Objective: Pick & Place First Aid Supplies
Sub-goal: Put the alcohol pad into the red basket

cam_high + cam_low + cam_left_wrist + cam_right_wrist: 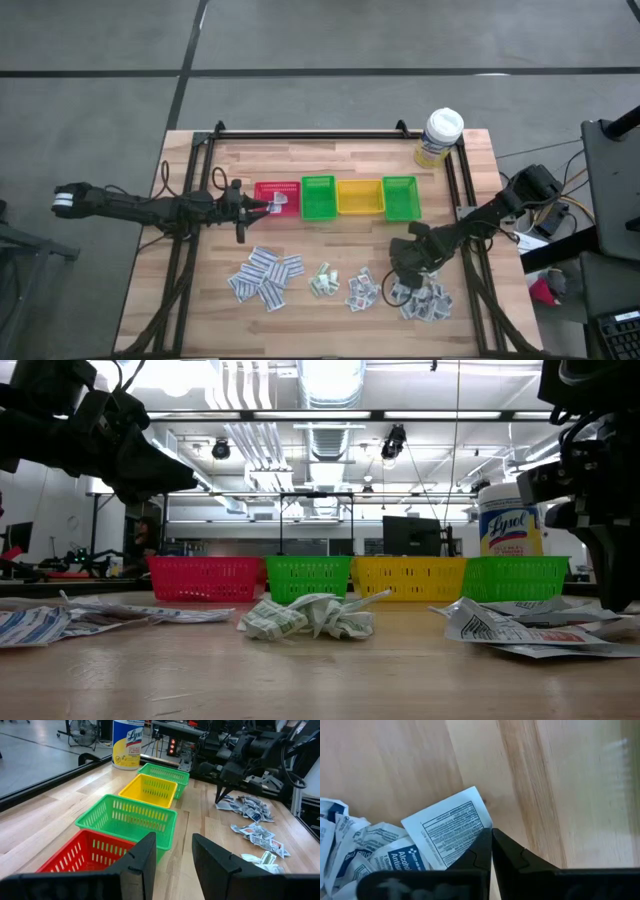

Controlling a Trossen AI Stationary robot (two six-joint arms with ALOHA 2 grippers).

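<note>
The first aid supplies are small white printed packets lying in loose heaps on the wooden table: strips (265,275), crumpled green-printed ones (323,281), and squarish ones (360,290) (425,300). My right gripper (400,275) points straight down at the left edge of the rightmost heap, shut at a square packet with black print (447,827). My left gripper (174,857) hovers open and nearly level just before the red bin (82,852), nothing between its fingers. Two white packets lie in the red bin. My right gripper comes from above, pointing down, with its fingertips (482,842) closed together on the square packet's edge near a corner (487,822). One finger covers that corner, the other stands over bare wood. The packet lies flat on the table, overlapping other packets.
Four small bins stand in a row across the table's middle: red (277,198), green (318,197), yellow (359,197), green (400,197). A white-capped bottle with a yellow label (440,137) stands at the far right. A black frame rail (310,135) runs along the far edge.
</note>
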